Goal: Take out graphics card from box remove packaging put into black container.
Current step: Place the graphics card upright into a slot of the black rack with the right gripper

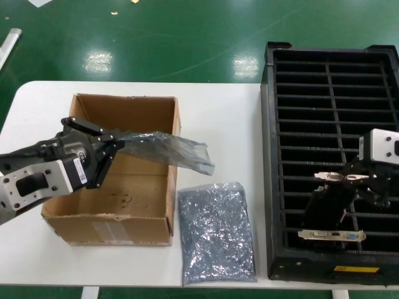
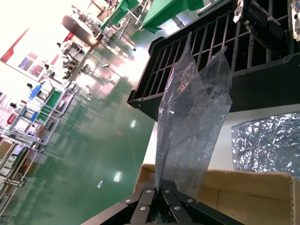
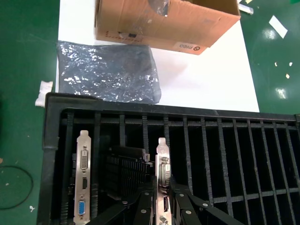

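Note:
My left gripper (image 1: 114,147) hovers over the open brown box (image 1: 93,215), shut on one end of the smoky translucent packaging (image 1: 167,149), which hangs empty across the box's right wall. In the left wrist view the packaging (image 2: 194,117) rises straight out of the closed fingertips (image 2: 149,196). My right gripper (image 1: 363,185) is over the black container (image 1: 271,156), shut on the silver bracket of the graphics card (image 1: 333,194). The graphics card (image 3: 163,161) is tilted above the slots near the yellow-label end, with my right gripper (image 3: 163,196) clamped around its bracket.
A second card (image 1: 330,235) (image 3: 83,178) stands in a slot, nearer the label wall. A silvery speckled bag (image 1: 217,233) (image 3: 108,72) lies flat on the white table between box and container. Most other slots of the container are unoccupied.

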Controlling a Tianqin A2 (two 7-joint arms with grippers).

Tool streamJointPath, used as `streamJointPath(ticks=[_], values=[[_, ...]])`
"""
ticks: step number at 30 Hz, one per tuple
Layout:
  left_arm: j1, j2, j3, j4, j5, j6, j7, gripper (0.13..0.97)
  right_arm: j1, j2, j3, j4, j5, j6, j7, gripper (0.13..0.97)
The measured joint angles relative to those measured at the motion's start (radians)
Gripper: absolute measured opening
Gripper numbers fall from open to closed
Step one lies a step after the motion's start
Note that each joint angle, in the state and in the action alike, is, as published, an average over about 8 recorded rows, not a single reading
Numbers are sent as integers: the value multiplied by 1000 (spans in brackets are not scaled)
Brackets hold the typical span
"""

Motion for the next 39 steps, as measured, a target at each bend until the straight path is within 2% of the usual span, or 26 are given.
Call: streamJointPath(ticks=[39], values=[[0,0,0,0,0,0,0,138,-89,83,55,207,-8,13,107,176]])
